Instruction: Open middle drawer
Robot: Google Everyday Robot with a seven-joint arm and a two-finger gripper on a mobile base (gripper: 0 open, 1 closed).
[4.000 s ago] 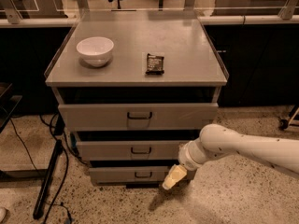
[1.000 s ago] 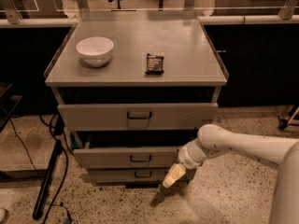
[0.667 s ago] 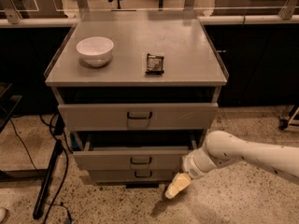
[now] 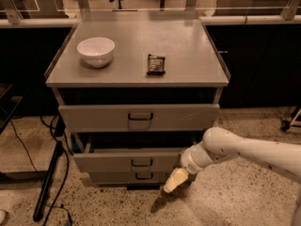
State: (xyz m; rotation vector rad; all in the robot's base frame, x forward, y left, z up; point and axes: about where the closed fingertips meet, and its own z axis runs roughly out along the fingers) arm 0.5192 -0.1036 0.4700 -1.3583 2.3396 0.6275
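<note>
The middle drawer (image 4: 127, 161) is a grey flat front with a small dark loop handle (image 4: 141, 163). It stands pulled out from the cabinet, with a dark gap above it. The top drawer (image 4: 139, 117) and the bottom drawer (image 4: 136, 176) sit further in. My gripper (image 4: 174, 180) is at the end of the white arm, low at the right front corner of the middle and bottom drawers, near the floor. Only one pale finger tip shows.
A white bowl (image 4: 96, 51) and a dark snack packet (image 4: 155, 63) lie on the cabinet top (image 4: 188, 55). Black cables and a stand leg (image 4: 49, 178) are on the floor at the left. A wheeled base (image 4: 289, 121) is at the far right.
The middle drawer has come further out of the cabinet. My arm and gripper have shifted a little down.
</note>
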